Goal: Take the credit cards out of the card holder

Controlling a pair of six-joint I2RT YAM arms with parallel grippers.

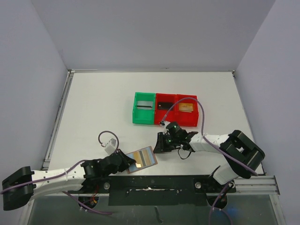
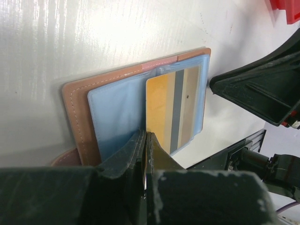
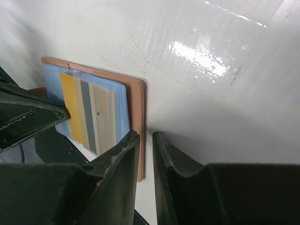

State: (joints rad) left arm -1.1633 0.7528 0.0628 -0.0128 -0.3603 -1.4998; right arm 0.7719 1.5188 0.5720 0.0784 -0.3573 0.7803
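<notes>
The tan card holder lies open on the table near the front edge, blue lining up. A gold card with a grey stripe sits in its pocket. My left gripper is shut on that card's near edge, over the holder's left half. My right gripper hovers just past the holder's right edge, jaws a narrow gap apart with nothing between them. A silvery card, a black card and a gold card lie in the bins.
One green bin and two red bins stand in a row at mid-table, behind the right gripper. The black base rail runs along the front edge. A purple cable loops above the left arm.
</notes>
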